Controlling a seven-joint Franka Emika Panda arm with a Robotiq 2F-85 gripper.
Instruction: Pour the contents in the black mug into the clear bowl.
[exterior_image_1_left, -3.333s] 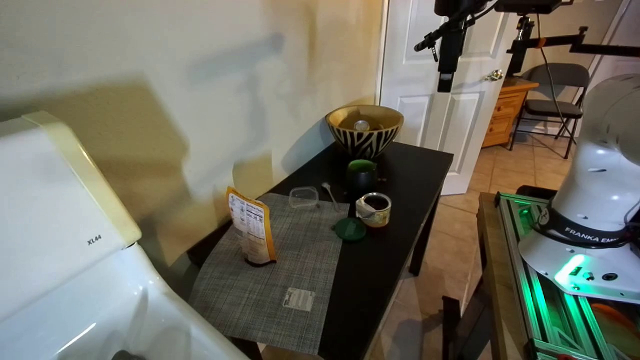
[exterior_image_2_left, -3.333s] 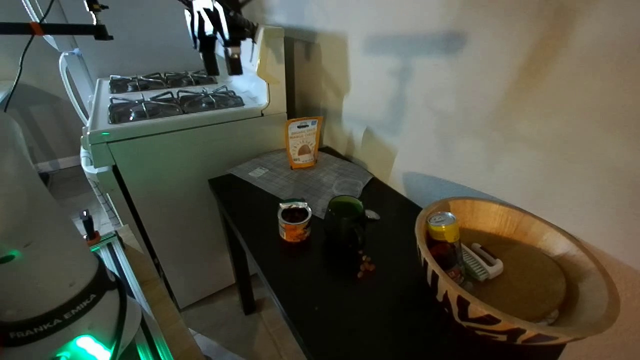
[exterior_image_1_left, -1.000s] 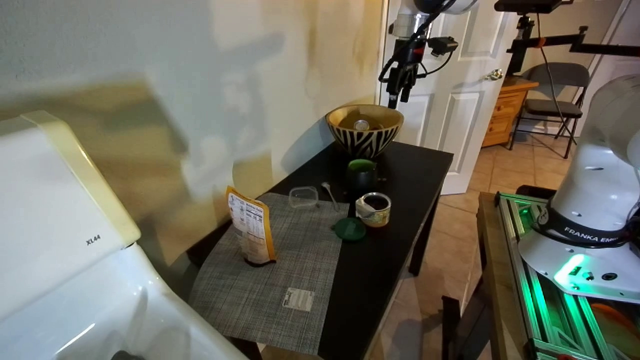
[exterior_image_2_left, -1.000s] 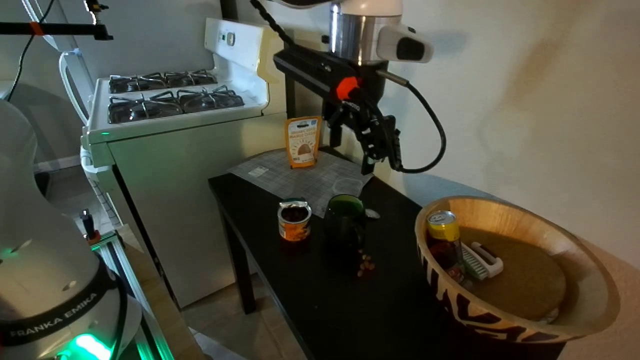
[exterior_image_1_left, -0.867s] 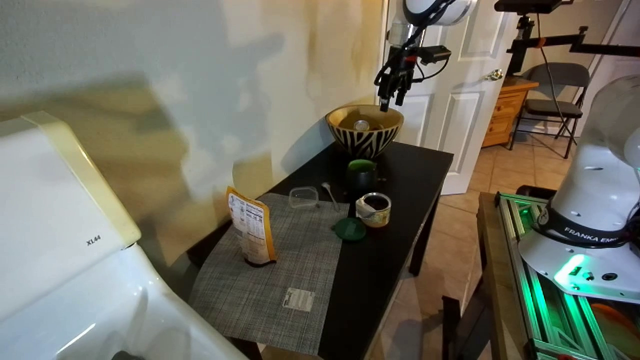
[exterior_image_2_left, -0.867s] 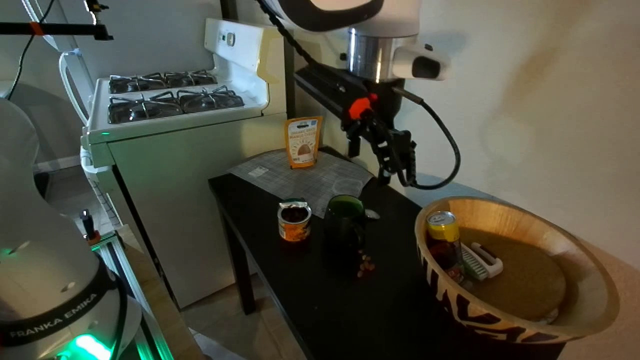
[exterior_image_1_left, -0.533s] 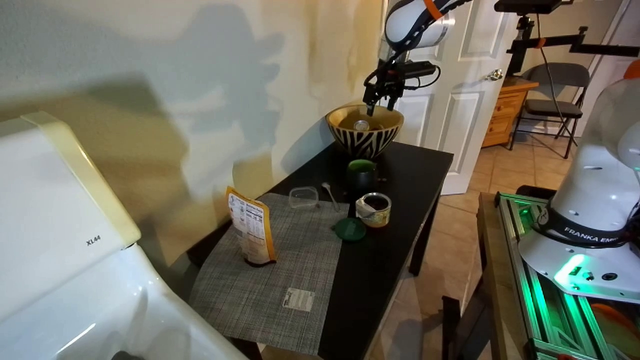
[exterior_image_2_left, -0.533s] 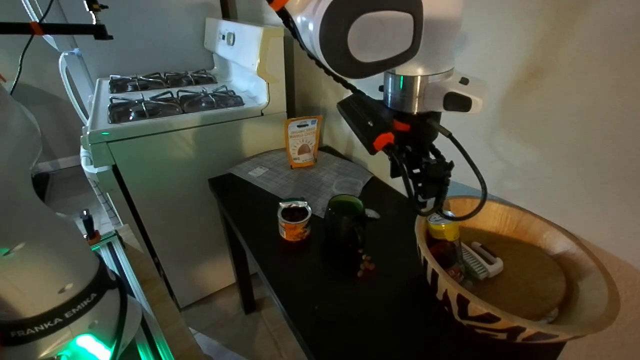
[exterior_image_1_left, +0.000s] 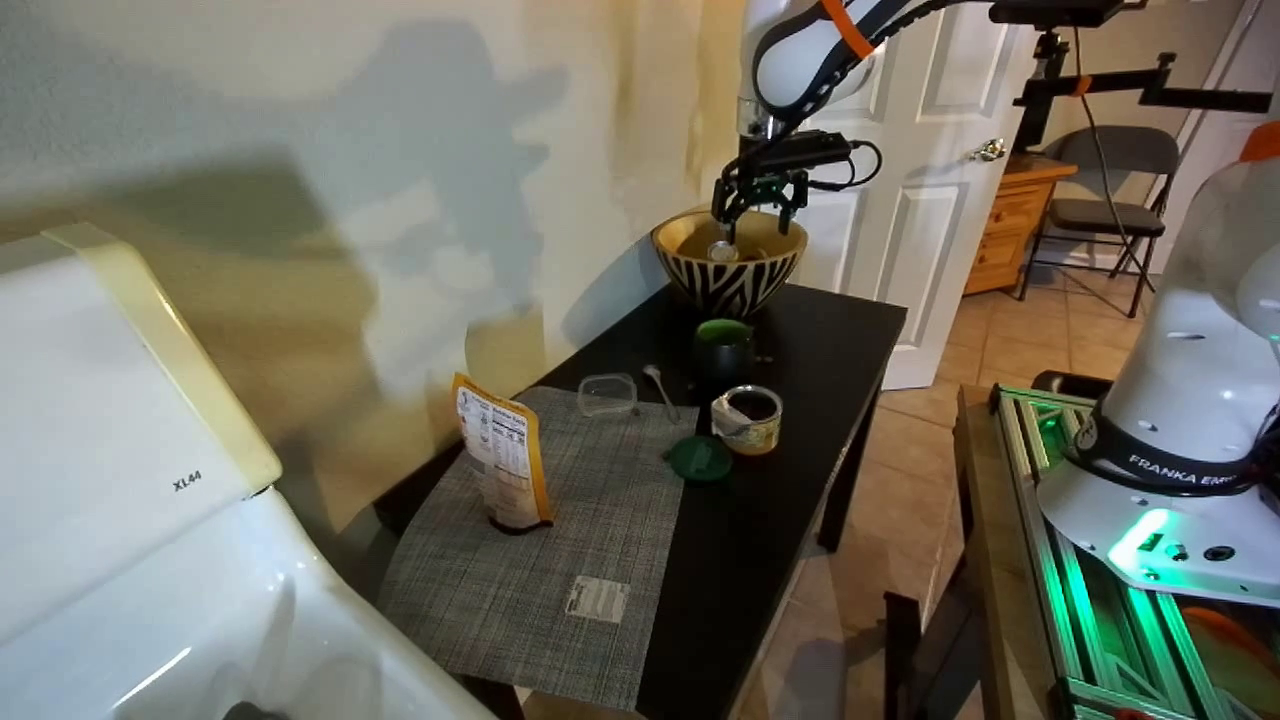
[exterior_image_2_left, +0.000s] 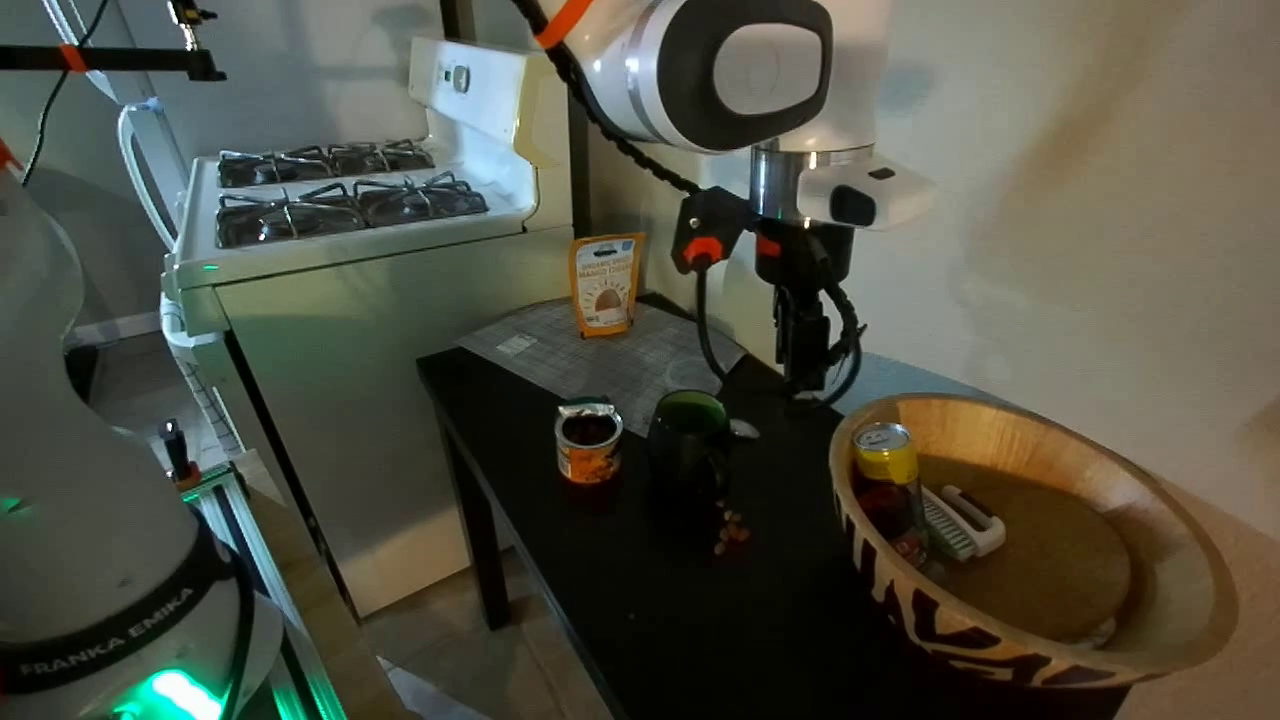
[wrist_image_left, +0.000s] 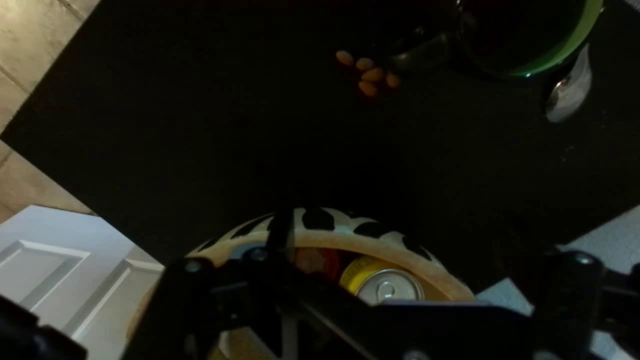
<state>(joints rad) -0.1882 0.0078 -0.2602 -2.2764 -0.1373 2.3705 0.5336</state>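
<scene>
Dark desk (exterior_image_2_left: 690, 620), dim lighting. Arm (exterior_image_2_left: 740, 75) hangs from the top of both exterior views, wrist about plumb. Striped bowl (exterior_image_1_left: 730, 290) at bottom of wrist view: I'd keep height until past its rim, then track toward upper right. Gripper (exterior_image_1_left: 756, 230): jaws apart, nothing held. Black mug (exterior_image_2_left: 684, 450) upright, upper right of wrist view; best bet: yaw to pinch its handle (wrist_image_left: 425, 52), lift level. Clear bowl (exterior_image_1_left: 606, 409), mid-frame in both exterior views, comes later. Almonds (wrist_image_left: 372, 75) beside the handle; don't scatter.

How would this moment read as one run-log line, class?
gripper: open, empty | black mug: upright on table, ungripped | clear bowl: at edge of grey mat | pour: not under way
</scene>
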